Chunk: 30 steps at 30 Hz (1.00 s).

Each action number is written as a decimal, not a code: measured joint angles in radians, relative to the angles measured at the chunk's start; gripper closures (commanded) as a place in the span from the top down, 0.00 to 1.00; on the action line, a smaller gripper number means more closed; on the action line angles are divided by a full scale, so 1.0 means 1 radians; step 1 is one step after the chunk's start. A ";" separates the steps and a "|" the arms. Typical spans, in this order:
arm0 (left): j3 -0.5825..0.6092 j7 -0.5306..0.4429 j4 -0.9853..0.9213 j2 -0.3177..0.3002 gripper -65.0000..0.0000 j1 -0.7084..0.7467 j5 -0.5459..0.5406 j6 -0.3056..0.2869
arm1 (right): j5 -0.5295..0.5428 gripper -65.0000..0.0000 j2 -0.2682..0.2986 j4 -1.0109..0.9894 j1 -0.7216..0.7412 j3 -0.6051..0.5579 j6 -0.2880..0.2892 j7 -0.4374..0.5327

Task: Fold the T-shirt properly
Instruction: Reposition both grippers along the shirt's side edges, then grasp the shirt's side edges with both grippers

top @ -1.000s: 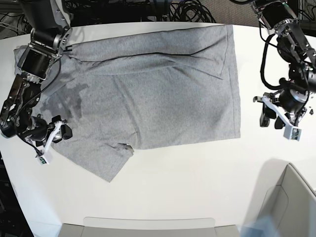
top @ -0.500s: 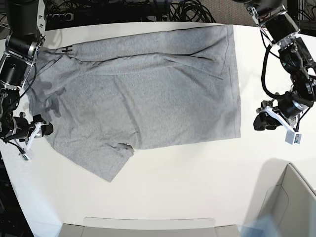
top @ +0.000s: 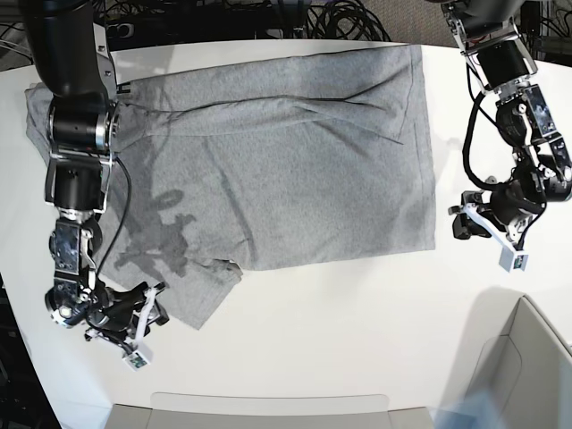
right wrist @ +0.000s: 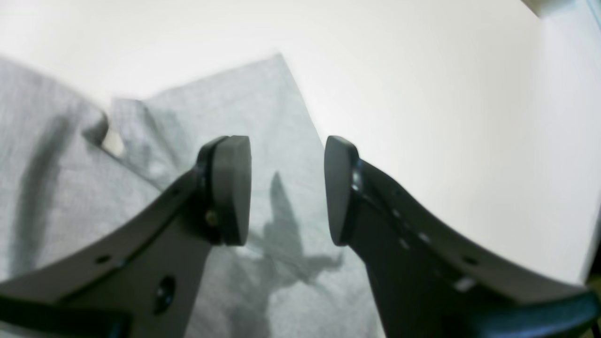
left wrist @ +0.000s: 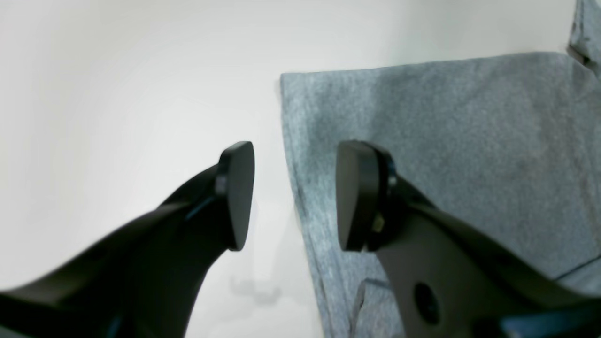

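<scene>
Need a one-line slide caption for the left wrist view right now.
Left gripper, jaws open, straddling the hem edge of the grey T-shirt lying flat on the white table.

Probably a lab: cable tangle (top: 268,18), white table (top: 340,322)

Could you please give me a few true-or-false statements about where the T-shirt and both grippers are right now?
1. The T-shirt lies spread on the white table. True.
2. The left gripper is clamped on the hem. False: its jaws are open, straddling the shirt's edge.
3. The right gripper is open above grey fabric. True.
4. The shirt is folded into a neat rectangle. False: a sleeve sticks out.
</scene>
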 measured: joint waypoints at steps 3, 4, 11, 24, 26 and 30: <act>0.026 -0.010 -0.021 0.000 0.44 -0.005 0.000 0.003 | 0.000 0.39 0.007 -0.232 0.059 0.002 0.000 0.082; 0.039 -0.013 -0.045 -0.001 0.44 -0.007 0.000 0.004 | 0.005 0.39 0.016 -0.278 0.056 0.003 0.000 0.123; 0.127 -0.175 -0.286 -0.006 0.44 0.000 0.005 0.007 | 0.023 0.39 0.048 -0.377 -0.062 0.002 -0.081 0.291; 0.286 -0.280 -0.427 -0.048 0.41 0.031 -0.033 -0.002 | 0.254 0.39 0.134 -0.191 -0.257 0.011 -0.074 0.203; 0.282 -0.281 -0.423 -0.061 0.40 0.059 -0.042 -0.003 | 0.317 0.39 0.158 -0.086 -0.330 0.013 -0.067 0.138; 0.274 -0.270 -0.364 -0.066 0.40 0.133 -0.045 0.000 | 0.372 0.39 0.196 0.152 -0.476 0.015 -0.073 0.006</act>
